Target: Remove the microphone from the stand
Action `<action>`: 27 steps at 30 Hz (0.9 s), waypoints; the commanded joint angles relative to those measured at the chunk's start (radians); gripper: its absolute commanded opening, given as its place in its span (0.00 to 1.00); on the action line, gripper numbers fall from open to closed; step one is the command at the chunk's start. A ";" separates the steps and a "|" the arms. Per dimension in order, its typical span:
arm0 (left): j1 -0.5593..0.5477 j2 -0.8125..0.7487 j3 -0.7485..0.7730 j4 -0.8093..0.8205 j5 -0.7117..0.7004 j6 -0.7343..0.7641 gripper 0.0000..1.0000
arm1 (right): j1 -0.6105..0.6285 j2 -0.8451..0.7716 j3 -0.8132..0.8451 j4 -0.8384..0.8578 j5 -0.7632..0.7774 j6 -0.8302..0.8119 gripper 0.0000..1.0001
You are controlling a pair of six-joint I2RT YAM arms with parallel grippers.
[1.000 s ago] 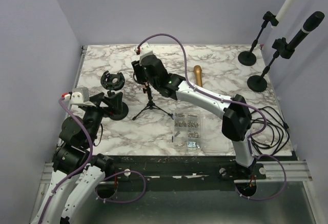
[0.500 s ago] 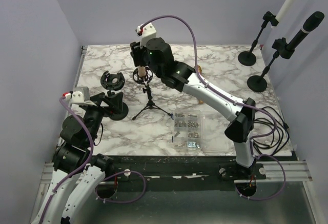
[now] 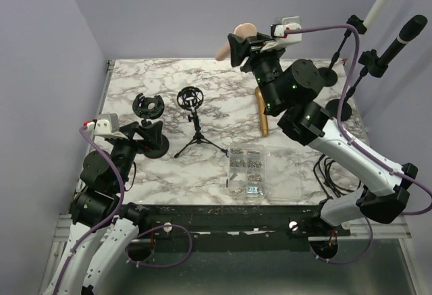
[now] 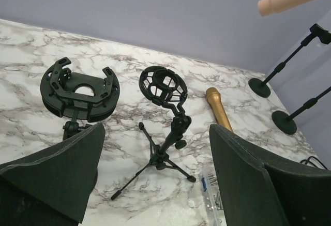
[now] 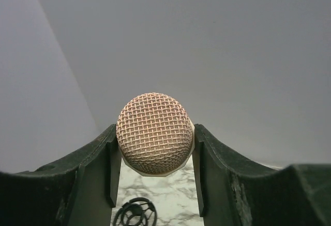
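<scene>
The right gripper (image 3: 241, 45) holds the microphone (image 5: 154, 133) high in the air over the back of the tabletop (image 3: 169, 173), well apart from the stand (image 3: 196, 129). Its jaws are clenched on either side of the body just behind the mesh head, a hold that probably keeps the round head from slipping through. In the top view the pale handle sticks out to the left of the jaws and lies nearly level. The stand is a small tripod whose round cradle (image 4: 163, 85) is empty and tilted towards the back wall, so the removal itself looks complete. By my reading, all that remains is to find a place to put the microphone down. The height looks chosen to carry it clear of the cradle and of the gold microphone (image 3: 262, 109) lying flat just beneath the arm. The left gripper (image 3: 147, 133) hovers well above the tabletop near the left edge, its jaws released and spread wide with nothing between them. It faces the tripod, perhaps so as to be ready to steady it. A second cradle (image 3: 147, 106) stands just left of the tripod, and a clear parts box (image 3: 246, 170) lies in front of it.
</scene>
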 commanded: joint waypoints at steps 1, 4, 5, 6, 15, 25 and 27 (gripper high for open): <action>0.006 0.006 -0.008 0.021 0.028 -0.007 0.84 | -0.010 0.014 -0.137 0.127 0.243 -0.154 0.04; 0.008 0.007 -0.008 0.024 0.035 -0.008 0.84 | -0.035 0.035 -0.168 0.048 0.315 -0.180 0.05; 0.008 0.007 -0.010 0.025 0.038 -0.010 0.84 | -0.049 0.052 -0.157 -0.005 0.331 -0.162 0.04; 0.009 0.009 -0.009 0.024 0.041 -0.010 0.84 | -0.063 0.069 -0.141 -0.076 0.346 -0.140 0.01; 0.017 0.012 -0.010 0.026 0.052 -0.016 0.84 | -0.295 0.281 0.121 -0.694 -0.042 0.214 0.01; 0.019 0.009 -0.010 0.024 0.048 -0.016 0.84 | -0.415 0.543 0.351 -0.941 -0.256 0.289 0.01; 0.020 0.011 -0.010 0.025 0.049 -0.016 0.84 | -0.430 0.567 0.353 -0.935 -0.282 0.296 0.01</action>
